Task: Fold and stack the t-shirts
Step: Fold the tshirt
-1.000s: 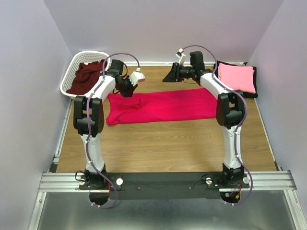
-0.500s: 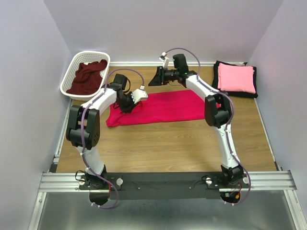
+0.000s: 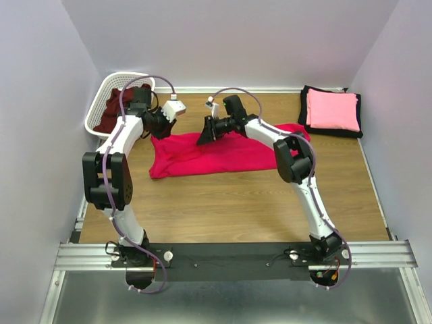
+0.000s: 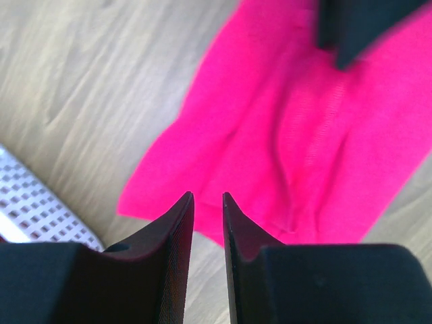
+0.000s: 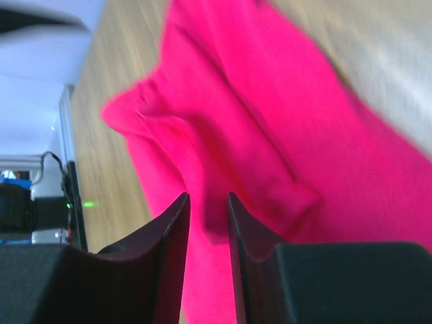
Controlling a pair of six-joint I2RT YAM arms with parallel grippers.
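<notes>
Crimson-red t-shirt (image 3: 223, 156) lies spread lengthwise, left to right, across the far half of the bench (image 3: 223, 209). It is rumpled along its far edge and has soft folds near its left end.

A white lattice basket (image 3: 96, 111) stands at the far left corner. The dark maroon t-shirt (image 3: 110, 113) lies bunched in it, partly covered by the left arm (image 3: 108, 172). At the far right corner the light pink t-shirt (image 3: 332, 109) lies folded square on the black t-shirt (image 3: 334, 133). Only a dark border of the black one shows around the pink.

The left tool (image 4: 204, 197) hovers over the red shirt's left end, near the basket. It is released, its jaws a narrow gap apart with nothing between them. The right tool (image 5: 208, 197) hangs low over the left part of the shirt, about a third of the way from its left end. Its jaws are also a little apart, with no cloth seen caught in them. Whether the tips touch the fabric cannot be told.

From overhead, the right arm (image 3: 297, 162) hides part of the shirt's right end. In the left wrist view a dark blurred shape (image 4: 351, 27) is cut off at the top edge, and only a corner of the basket shows.
</notes>
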